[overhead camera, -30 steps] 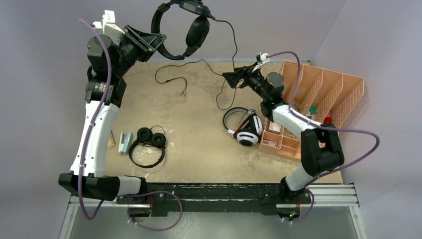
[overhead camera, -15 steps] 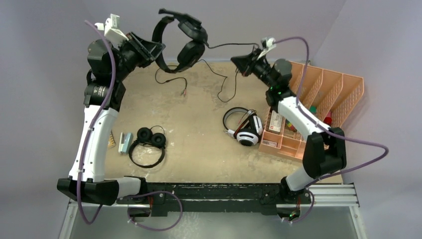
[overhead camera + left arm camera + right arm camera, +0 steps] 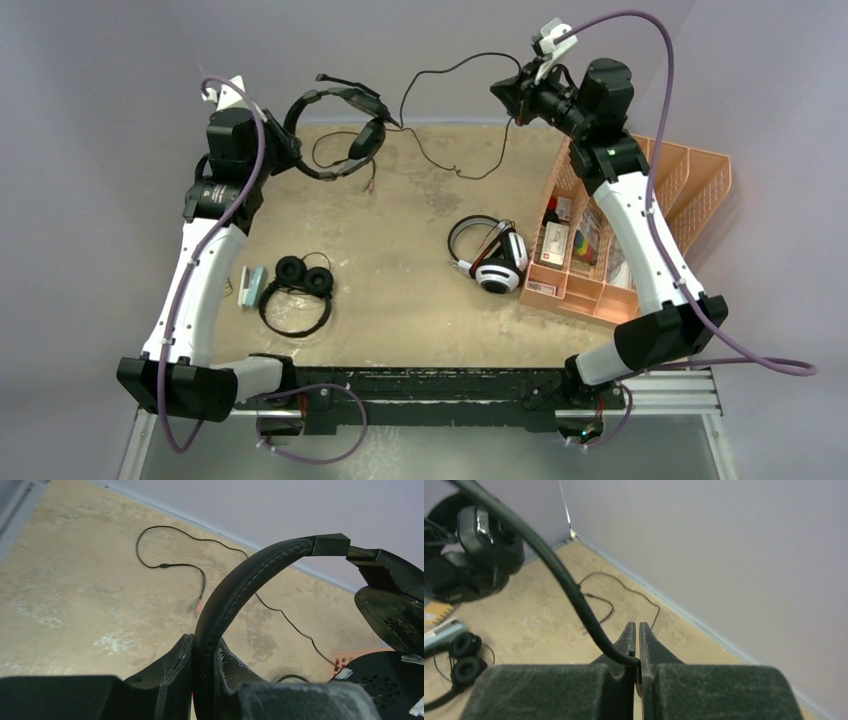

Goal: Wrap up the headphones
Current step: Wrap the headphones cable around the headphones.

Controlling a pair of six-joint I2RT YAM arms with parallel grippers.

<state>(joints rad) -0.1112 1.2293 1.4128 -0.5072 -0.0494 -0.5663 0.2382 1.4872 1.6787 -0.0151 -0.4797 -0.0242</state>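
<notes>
My left gripper [image 3: 287, 150] is shut on the padded headband [image 3: 250, 575] of the larger black headphones [image 3: 345, 130], holding them above the table's far left. The band runs up between the fingers [image 3: 182, 655]. Their thin black cable [image 3: 450, 68] arcs up to my right gripper [image 3: 505, 92], which is raised at the far right and shut on it. In the right wrist view the cable [image 3: 569, 587] bends into the closed jaws of that gripper [image 3: 637, 630]. The rest of the cable trails to the plug [image 3: 370, 185] on the table. White-and-black headphones [image 3: 495, 258] and small black headphones [image 3: 300, 285] lie on the table.
An orange divided organizer [image 3: 640, 190] with small items stands at the right edge, under the right arm. A pale blue object [image 3: 251, 287] lies left of the small headphones. The back wall [image 3: 724, 540] is close behind both grippers.
My right gripper has shut on the cable and risen toward the back right, pulling it up. The left arm has brought the large headphones down and nearer the table.
</notes>
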